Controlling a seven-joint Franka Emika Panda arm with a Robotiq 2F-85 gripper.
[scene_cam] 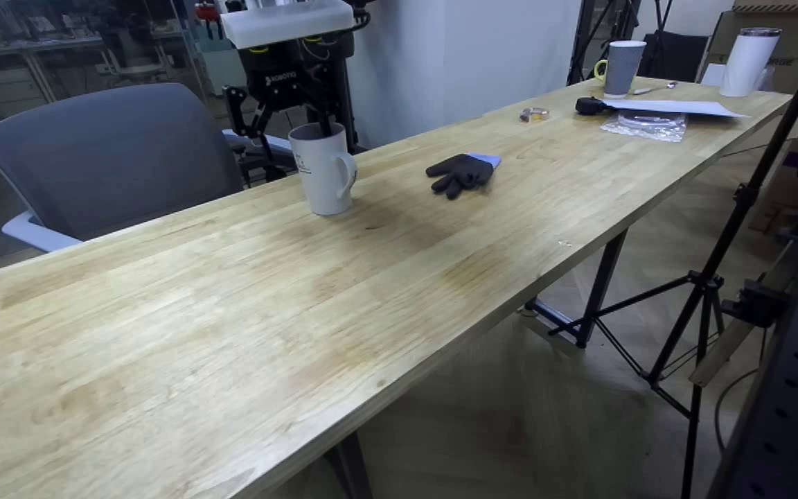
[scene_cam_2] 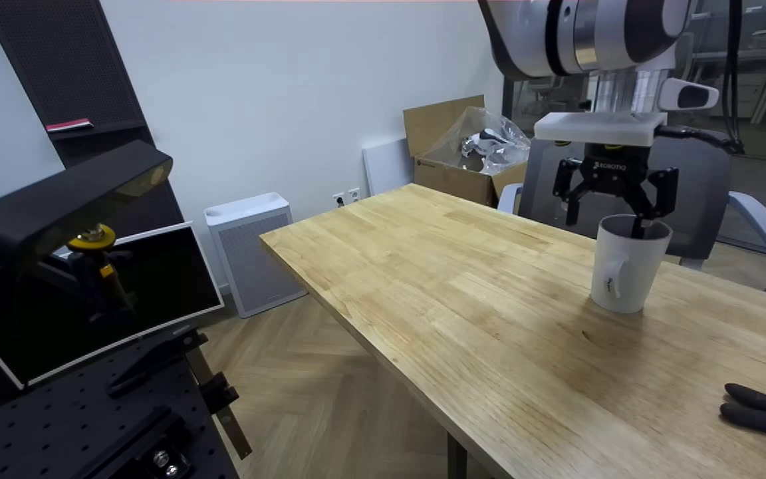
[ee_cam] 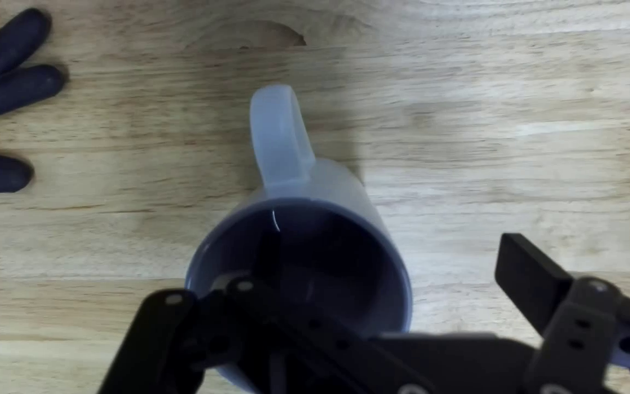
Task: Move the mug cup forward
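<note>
Wrist view shows us a dark glove (ee_cam: pixel 6 100) to the left of the mug (ee_cam: pixel 342 246) and well apart from it, both on the wooden table (ee_cam: pixel 512 137). Coming to the mug itself, we find it pale outside and dark within, its handle (ee_cam: pixel 274 139) on the side away from the gripper (ee_cam: pixel 394 262). One black finger (ee_cam: pixel 267 261) reaches down inside the mug; to the right of the mug we see the opposite fingertip (ee_cam: pixel 528 271), outside it, with wood showing between. So the jaws stand parted and released, astride the mug's wall; whether the inner finger touches that wall, we cannot tell.

In an exterior view we have an office chair (scene_cam: pixel 108 159) left of the mug and behind it, then the mug, on its base near the tabletop edge on that side, then, to its right and near it, the glove with a light blue cuff (scene_cam: pixel 485 159). Well beyond the mug, on the same side, we make out a small amber item (scene_cam: pixel 534 115), a black object (scene_cam: pixel 589 106), a grey cup (scene_cam: pixel 625 68) with a yellow handle, a clear plastic bag (scene_cam: pixel 645 128), white sheets (scene_cam: pixel 676 107) and, farthest from the mug, a white tumbler (scene_cam: pixel 750 64).
</note>
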